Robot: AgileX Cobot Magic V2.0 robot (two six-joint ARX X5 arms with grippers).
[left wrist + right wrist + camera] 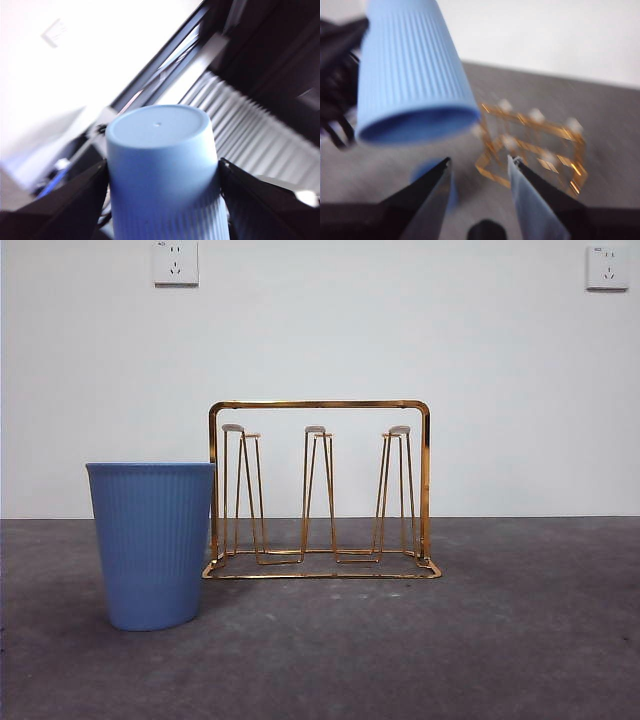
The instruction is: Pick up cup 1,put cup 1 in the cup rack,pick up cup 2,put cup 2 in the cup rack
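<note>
Grey tabletop (520, 640), white wall. Left pincer (162, 200) clamps inverted blue cup (160, 160) aloft; right pincer (479, 167) empty, jaws apart. Next: lower cup over cup rack (318, 490) prong. Second cup (152, 545) waits beside rack.

We find no legible text, label, brand, number or sign on any surface; the two wall sockets (175, 262) bear only slot openings, no readable markings.
</note>
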